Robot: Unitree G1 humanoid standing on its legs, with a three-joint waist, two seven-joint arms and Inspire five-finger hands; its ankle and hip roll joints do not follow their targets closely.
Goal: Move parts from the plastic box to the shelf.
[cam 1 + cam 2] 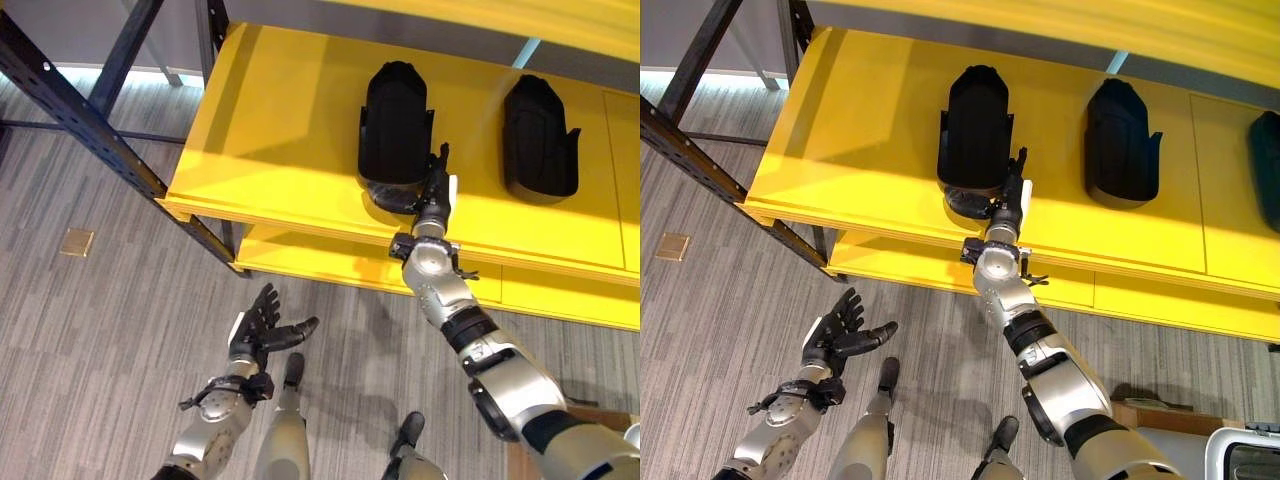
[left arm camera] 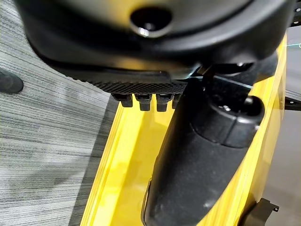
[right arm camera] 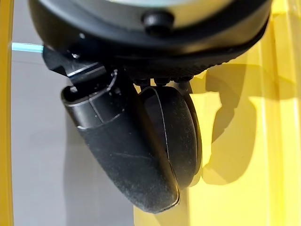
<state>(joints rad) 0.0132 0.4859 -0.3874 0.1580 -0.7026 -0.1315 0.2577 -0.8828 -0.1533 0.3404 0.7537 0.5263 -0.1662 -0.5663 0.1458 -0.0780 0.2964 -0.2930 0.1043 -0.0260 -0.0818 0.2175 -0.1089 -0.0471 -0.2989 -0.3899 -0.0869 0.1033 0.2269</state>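
floor: grey striped carpet (image 1: 100, 320) | rack: dark steel upright (image 1: 90, 130)

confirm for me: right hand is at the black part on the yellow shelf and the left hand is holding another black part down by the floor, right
Not quite. The left hand holds nothing: the left eye view shows it open, fingers spread, above the grey floor. The rest stands: the right hand is at the black part on the yellow shelf.

Three black moulded parts (image 1: 396, 122) (image 1: 540, 135) lying flat, well apart, on yellow shelf (image 1: 270, 150)
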